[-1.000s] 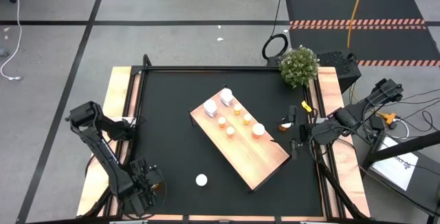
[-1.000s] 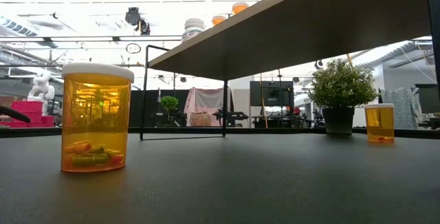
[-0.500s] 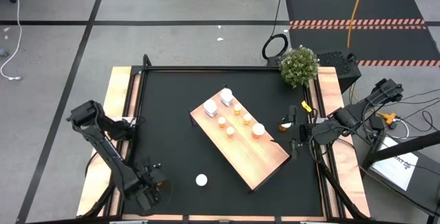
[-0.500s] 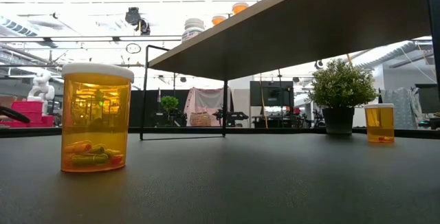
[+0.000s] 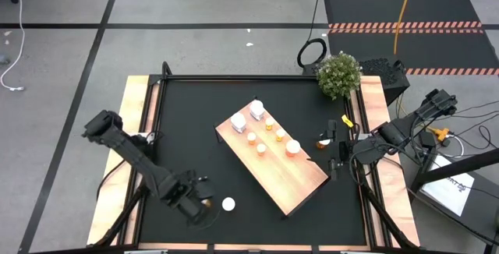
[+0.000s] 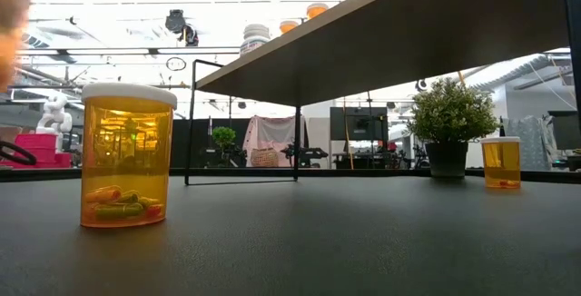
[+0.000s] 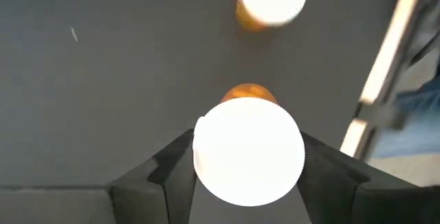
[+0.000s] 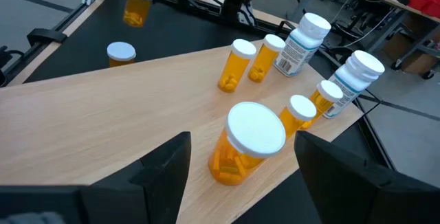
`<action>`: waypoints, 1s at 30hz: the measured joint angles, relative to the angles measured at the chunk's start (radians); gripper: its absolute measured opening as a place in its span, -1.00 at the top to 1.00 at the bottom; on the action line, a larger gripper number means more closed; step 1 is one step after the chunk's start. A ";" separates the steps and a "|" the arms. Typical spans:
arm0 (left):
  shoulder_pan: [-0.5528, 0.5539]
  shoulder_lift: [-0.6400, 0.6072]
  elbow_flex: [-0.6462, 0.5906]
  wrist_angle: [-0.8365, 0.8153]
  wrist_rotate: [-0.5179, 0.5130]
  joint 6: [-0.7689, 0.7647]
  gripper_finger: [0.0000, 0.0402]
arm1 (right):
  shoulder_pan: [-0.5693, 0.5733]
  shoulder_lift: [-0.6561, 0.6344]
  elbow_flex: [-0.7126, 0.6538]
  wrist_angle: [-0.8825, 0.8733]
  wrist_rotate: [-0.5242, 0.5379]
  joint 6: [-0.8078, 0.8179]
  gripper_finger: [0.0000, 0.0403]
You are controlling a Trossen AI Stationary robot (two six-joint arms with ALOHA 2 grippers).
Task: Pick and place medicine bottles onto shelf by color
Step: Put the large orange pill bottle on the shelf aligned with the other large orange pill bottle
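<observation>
Left wrist view: an amber bottle [image 7: 248, 148] is gripped upright between the fingers of the left gripper [image 7: 247, 157], carried above the mat. The shelf [image 5: 300, 180] lies beyond the loose bottle [image 5: 228, 204]; the right gripper [image 8: 240, 157], open and empty, waits at the shelf's opposite side.

Even overhead light; white cap [image 7: 249, 151] glares, blurred bottle [image 7: 273, 3] beyond.

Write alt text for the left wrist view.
Seen from above, an orange medicine bottle with a round white cap sits between the left hand's two dark fingers, over the black mat. A second white-capped orange bottle stands on the mat beyond it.
</observation>
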State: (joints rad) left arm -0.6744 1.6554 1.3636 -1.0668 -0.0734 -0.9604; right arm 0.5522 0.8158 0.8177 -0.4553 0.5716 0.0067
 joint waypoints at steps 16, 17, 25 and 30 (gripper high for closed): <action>0.188 -0.001 0.340 -0.002 -0.082 0.332 -0.03 | 0.000 -0.007 0.000 -0.087 0.000 0.015 -0.27; 0.196 -0.001 0.355 0.001 -0.085 0.354 -0.04 | 0.000 -0.011 0.000 -0.093 0.000 0.015 -0.27; 0.269 -0.001 0.455 0.023 -0.095 0.517 -0.07 | 0.000 -0.063 0.000 -0.168 0.002 0.060 -0.27; 0.316 0.020 0.524 0.021 -0.096 0.636 -0.04 | 0.000 -0.091 0.000 -0.194 0.002 0.086 -0.27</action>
State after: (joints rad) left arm -0.3589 1.6752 1.8877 -1.0455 -0.1698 -0.3241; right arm 0.5522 0.7252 0.8181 -0.6491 0.5739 0.0925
